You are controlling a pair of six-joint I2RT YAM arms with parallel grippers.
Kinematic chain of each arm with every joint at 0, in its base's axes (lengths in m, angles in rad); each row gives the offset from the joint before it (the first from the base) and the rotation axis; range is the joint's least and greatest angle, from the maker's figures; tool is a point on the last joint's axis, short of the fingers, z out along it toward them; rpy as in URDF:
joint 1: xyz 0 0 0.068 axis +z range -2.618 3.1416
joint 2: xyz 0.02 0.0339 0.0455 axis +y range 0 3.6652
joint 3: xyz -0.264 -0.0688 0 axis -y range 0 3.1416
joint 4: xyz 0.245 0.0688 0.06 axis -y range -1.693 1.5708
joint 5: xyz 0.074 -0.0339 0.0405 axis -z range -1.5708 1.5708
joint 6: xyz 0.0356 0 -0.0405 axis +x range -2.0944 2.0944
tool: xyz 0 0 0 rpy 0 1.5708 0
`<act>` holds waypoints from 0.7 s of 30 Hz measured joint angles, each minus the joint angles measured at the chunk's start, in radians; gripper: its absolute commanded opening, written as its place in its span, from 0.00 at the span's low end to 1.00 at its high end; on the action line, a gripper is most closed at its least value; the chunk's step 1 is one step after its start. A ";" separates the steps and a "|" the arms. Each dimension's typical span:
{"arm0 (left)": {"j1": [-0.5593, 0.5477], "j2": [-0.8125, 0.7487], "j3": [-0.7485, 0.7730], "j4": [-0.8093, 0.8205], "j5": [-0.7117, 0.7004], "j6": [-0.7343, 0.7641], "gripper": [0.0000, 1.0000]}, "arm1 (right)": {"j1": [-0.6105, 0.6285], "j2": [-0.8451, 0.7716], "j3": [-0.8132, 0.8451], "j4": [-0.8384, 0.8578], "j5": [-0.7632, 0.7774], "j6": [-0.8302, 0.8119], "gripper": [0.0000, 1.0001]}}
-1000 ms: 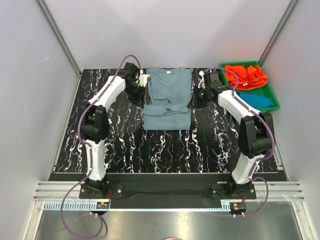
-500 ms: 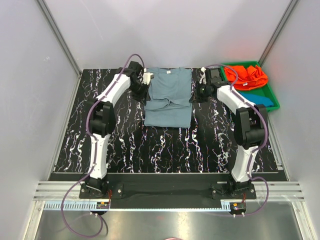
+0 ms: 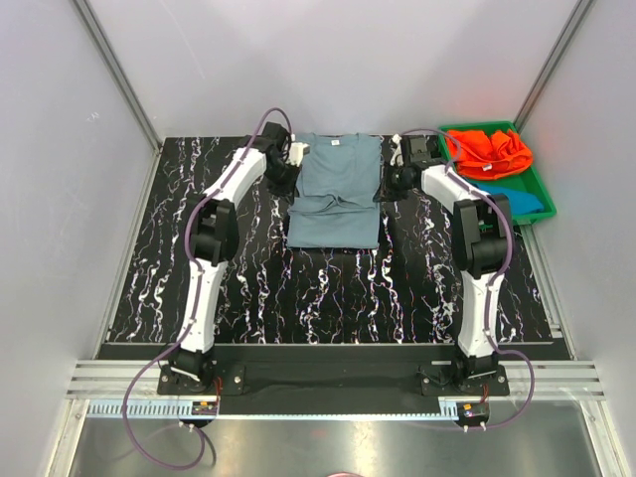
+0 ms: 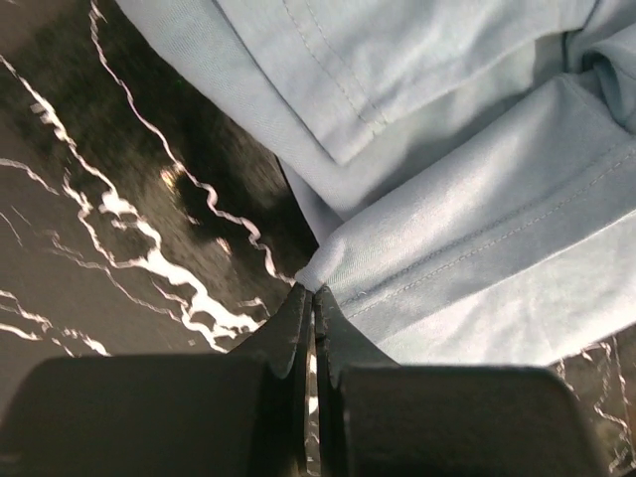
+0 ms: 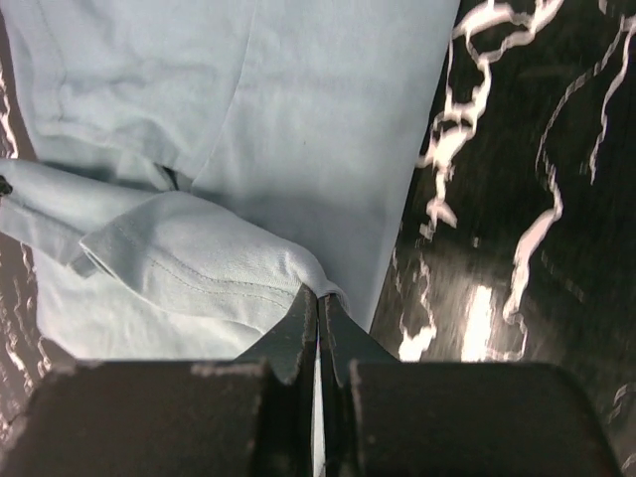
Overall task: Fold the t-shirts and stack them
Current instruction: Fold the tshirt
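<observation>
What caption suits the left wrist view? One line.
Left gripper shut on a fold of the grey-blue t-shirt, marbled table beneath.

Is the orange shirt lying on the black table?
No, the orange shirt sits bunched up inside the green tray.

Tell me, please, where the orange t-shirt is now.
In the top view, the orange t-shirt lies in the green tray at the far right of the table, beside the teal-blue t-shirt.

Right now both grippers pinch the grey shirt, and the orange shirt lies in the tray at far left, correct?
No. The tray holding the orange shirt is at far right, per the top view. The left gripper and right gripper do pinch the grey shirt.
</observation>
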 measured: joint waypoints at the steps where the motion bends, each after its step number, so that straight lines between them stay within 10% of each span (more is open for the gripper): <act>1: 0.000 0.007 0.009 0.003 -0.003 0.000 0.00 | 0.000 0.013 0.013 0.002 0.002 -0.003 0.00; 5: 0.000 0.032 0.032 0.024 -0.022 -0.006 0.01 | 0.000 0.057 0.062 0.003 0.016 -0.016 0.00; 7: 0.000 0.041 0.041 0.033 -0.034 -0.011 0.19 | 0.000 0.065 0.073 0.003 0.021 -0.024 0.06; 8: -0.001 0.044 0.045 0.037 -0.042 -0.014 0.52 | 0.000 0.067 0.076 0.003 0.025 -0.027 0.31; 11: -0.001 0.044 0.056 0.043 -0.066 -0.019 0.76 | -0.001 0.067 0.077 0.007 0.042 -0.045 0.67; 17: -0.001 0.002 0.035 0.059 -0.103 -0.031 0.88 | -0.003 0.061 0.077 0.016 0.066 -0.093 0.71; 21: -0.002 -0.163 -0.074 0.075 -0.076 -0.046 0.72 | -0.003 0.016 0.077 0.008 0.035 -0.114 0.67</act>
